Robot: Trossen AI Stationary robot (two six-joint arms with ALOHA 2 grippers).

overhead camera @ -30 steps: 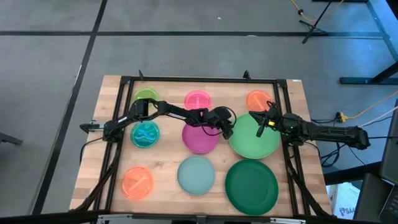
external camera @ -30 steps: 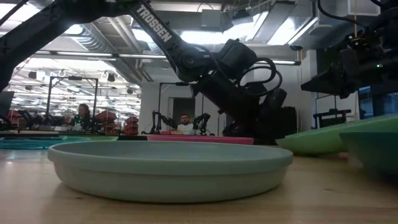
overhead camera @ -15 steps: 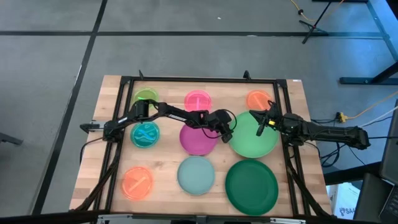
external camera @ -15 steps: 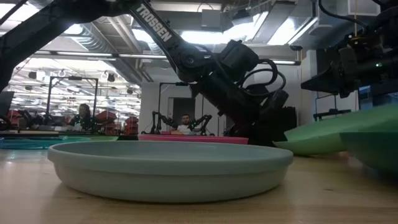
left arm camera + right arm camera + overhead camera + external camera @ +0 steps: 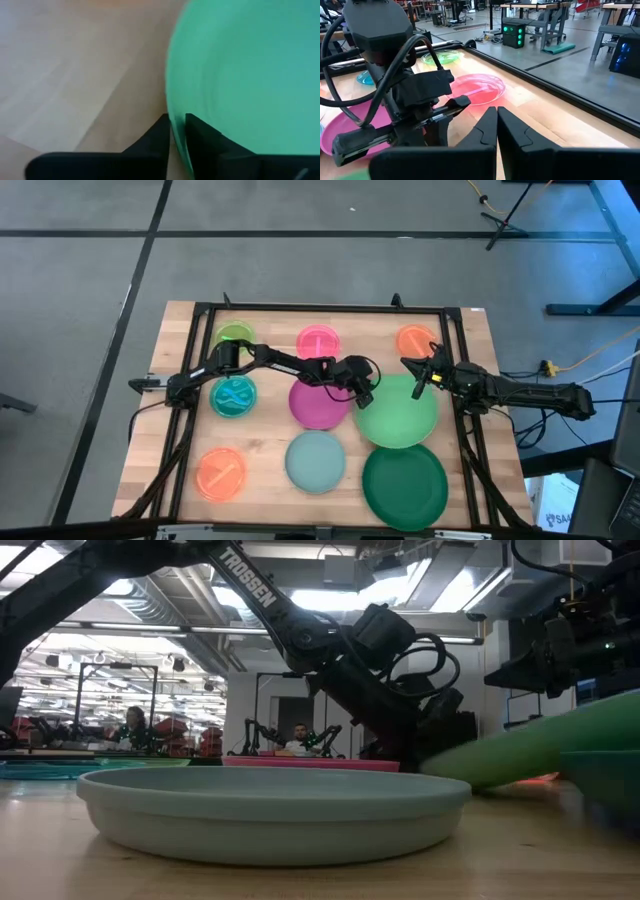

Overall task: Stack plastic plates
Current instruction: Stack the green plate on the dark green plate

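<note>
Left gripper (image 5: 361, 395) pinches my light green plate (image 5: 396, 412) by its rim, tilted, its edge overlapping the dark green plate (image 5: 404, 480); the magenta plate (image 5: 318, 403) lies beside it. Right gripper (image 5: 412, 378) hovers over the light green plate's far rim, fingers pressed together.

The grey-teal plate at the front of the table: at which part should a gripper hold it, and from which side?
Probably by the rim. The grey-teal plate lies flat and upright, with a low raised rim a finger could pinch. Its left edge looks free, so coming from there seems easiest.
</note>
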